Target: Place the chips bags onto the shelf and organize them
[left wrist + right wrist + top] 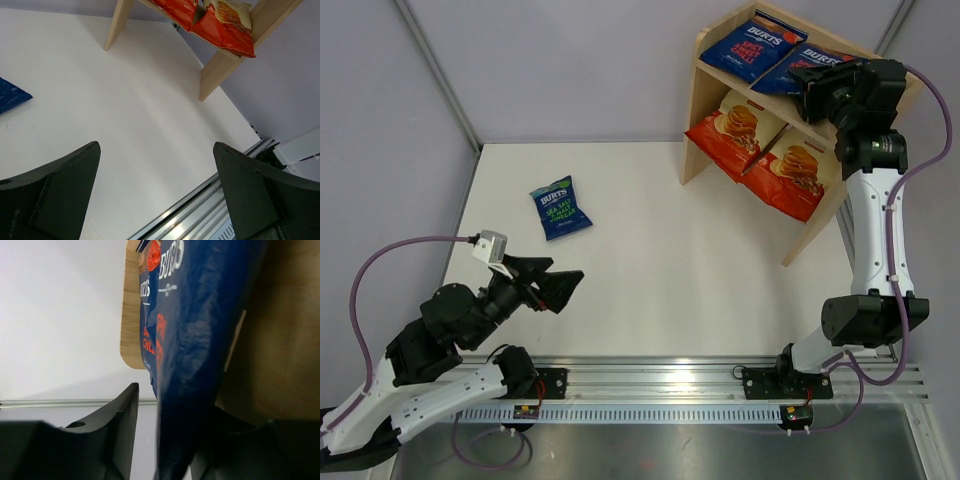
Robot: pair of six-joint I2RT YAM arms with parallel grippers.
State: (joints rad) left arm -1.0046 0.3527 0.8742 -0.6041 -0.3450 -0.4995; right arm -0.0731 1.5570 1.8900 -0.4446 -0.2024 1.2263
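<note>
Top view: shelf [701, 130] stands at the counter's [670, 280] far right. On the upper tier lie a red-lettered Burts bag [750, 45] and a second red-lettered Burts bag [782, 76]. Two Cassava bags [738, 135] lie side by side on the lower tier. Green-lettered Burts bag [560, 208] is flat on the counter, well left of the shelf. Right tool [808, 82] is at the second bag.

Left wrist view: left tool [156, 150] is spread wide over bare counter and holds nothing.

Right wrist view: the blue bag [200, 340] hangs between the parted fingers of the right tool. The near finger [120, 425] stands clear of it; the far finger is hidden.

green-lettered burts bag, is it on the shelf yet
No, the green-lettered Burts bag lies on the white table, apart from the shelf.
</note>
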